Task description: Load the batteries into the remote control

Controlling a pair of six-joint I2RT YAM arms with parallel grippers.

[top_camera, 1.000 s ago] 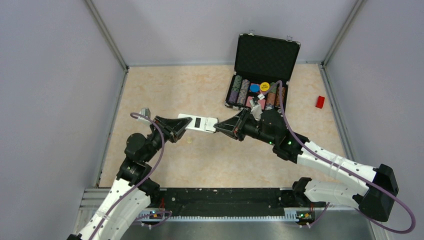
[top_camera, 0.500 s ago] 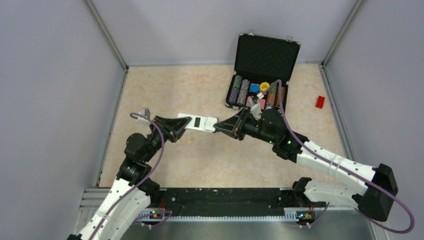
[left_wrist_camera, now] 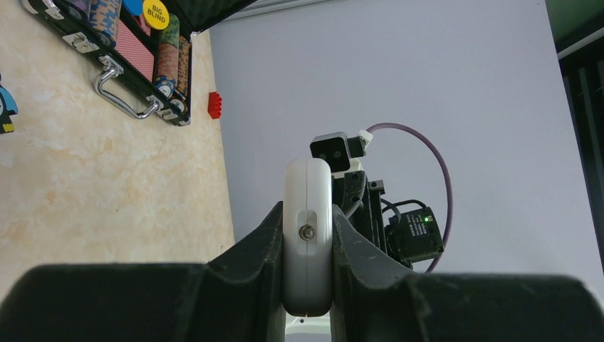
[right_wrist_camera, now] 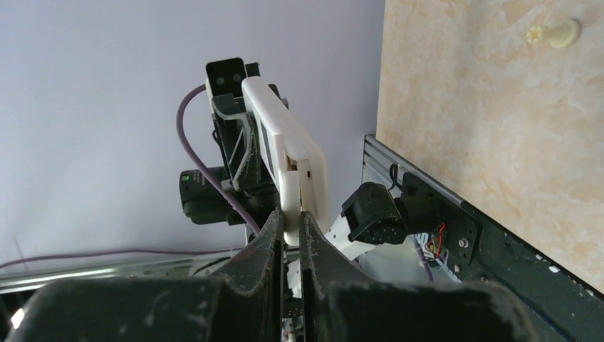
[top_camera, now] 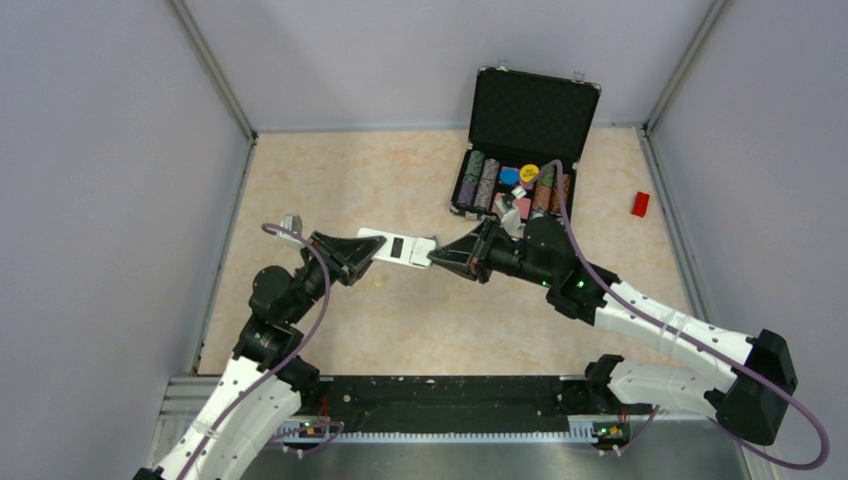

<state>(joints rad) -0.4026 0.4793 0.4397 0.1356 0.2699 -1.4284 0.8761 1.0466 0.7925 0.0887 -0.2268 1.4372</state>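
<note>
Remote control [top_camera: 384,244], dark screen up, long axis level between left fingers [top_camera: 357,256] and right fingers [top_camera: 453,256], each gripping one end.

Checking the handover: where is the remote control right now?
Top view, centre-left: the remote control hangs between the left pincer gripping one end and the right pincer pinching the other.
</note>
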